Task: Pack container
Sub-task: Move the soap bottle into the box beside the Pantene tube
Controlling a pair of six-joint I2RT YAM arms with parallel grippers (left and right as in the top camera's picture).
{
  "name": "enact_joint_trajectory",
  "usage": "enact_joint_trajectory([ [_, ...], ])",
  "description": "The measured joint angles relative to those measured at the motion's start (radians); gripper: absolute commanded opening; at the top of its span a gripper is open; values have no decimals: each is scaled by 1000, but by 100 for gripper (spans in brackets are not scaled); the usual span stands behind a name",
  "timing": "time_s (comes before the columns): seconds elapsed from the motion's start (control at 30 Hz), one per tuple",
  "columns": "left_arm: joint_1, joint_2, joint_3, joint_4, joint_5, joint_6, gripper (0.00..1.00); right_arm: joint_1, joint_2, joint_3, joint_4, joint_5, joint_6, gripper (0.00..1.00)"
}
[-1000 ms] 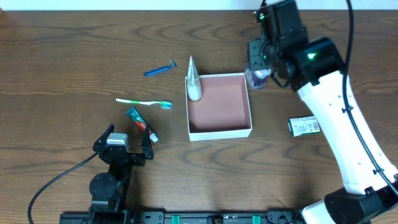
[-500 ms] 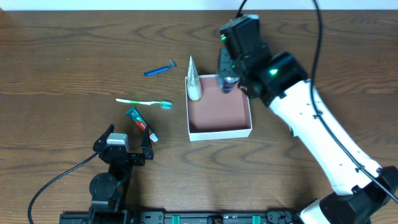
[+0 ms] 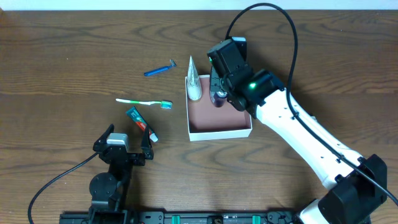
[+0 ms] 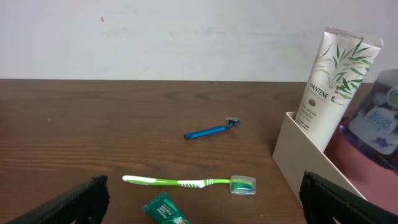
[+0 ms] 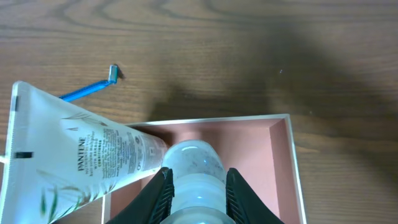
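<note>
The container (image 3: 242, 129) is a shallow white-walled box with a reddish-brown inside at the table's middle; it also shows in the right wrist view (image 5: 283, 149) and the left wrist view (image 4: 292, 149). A white Pantene tube (image 3: 194, 81) leans in its far-left corner. My right gripper (image 3: 219, 94) is shut on a small clear purple-tinted bottle (image 5: 196, 171) and holds it over the container's far-left part, beside the tube (image 5: 87, 155). My left gripper (image 3: 127, 143) is open and empty near the front left, in front of a green toothpaste tube (image 3: 142, 123).
A green toothbrush (image 3: 144, 101) and a blue razor (image 3: 160, 69) lie left of the container. A small green-and-white packet is hidden under my right arm. The table's front edge is close behind the left arm's base.
My right gripper has carried the bottle leftward from beyond the container's far-right corner to above its far-left part. The left arm has not moved.
</note>
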Motion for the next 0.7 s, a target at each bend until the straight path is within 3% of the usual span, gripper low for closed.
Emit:
enact_joint_trajectory([
  [0.7, 0, 0, 0, 0, 0, 0, 98, 0, 0, -142, 202, 0, 6, 1],
])
